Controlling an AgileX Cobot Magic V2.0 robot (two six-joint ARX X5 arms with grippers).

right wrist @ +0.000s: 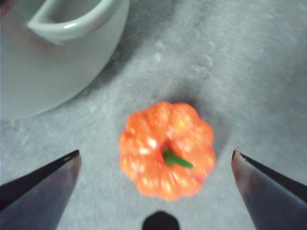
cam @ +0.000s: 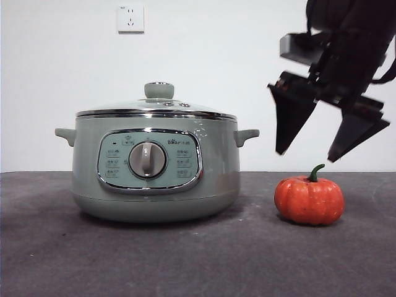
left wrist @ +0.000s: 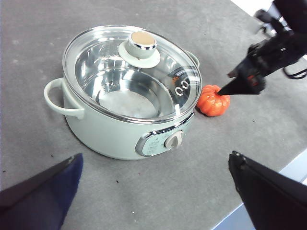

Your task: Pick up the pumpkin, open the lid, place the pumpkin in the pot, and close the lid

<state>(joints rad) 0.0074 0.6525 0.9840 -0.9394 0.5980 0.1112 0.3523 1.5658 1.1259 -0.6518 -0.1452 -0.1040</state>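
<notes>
Front view is showing the right gripper hanging just above the one pumpkin, jaws spread wide to either side of it, nothing held; the pumpkin is sitting upright on the grey worktop, stem up, just right of the one pot, apart from it. Its one lid is sitting closed, while the left gripper is waiting well off, jaws wide, empty.

Right gripper hangs tilted, jaws spread wide; left gripper waits, jaws apart.
</notes>
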